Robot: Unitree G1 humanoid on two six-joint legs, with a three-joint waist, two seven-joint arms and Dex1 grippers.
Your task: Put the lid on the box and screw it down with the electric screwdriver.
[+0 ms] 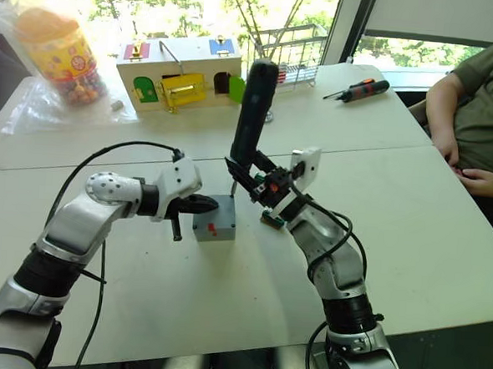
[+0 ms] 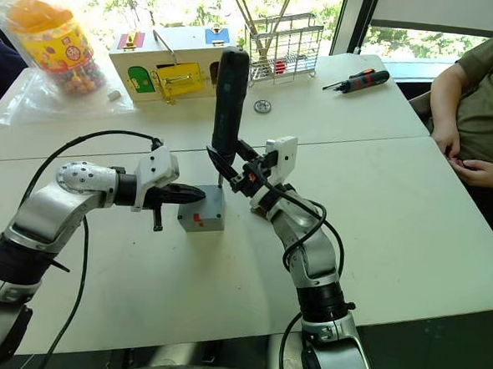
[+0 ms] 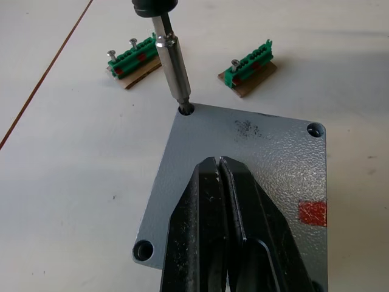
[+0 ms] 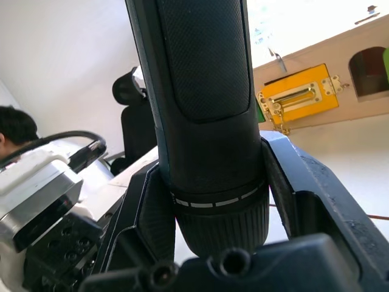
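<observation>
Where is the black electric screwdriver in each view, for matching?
Left eye: black cylindrical electric screwdriver upright at centre, above the flat grey plastic lid.
Right eye: upright, slightly left of centre.
Left wrist: its metal bit in the lid's corner hole.
Right wrist: its barrel gripped by the right claw.
Landmark: that lid corner, in both eyes and left wrist.

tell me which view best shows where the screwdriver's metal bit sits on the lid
The left wrist view: the metal bit stands in a corner screw hole of the flat grey plastic lid. Both eye views show it small. The right wrist view shows the tool's black body.
</observation>
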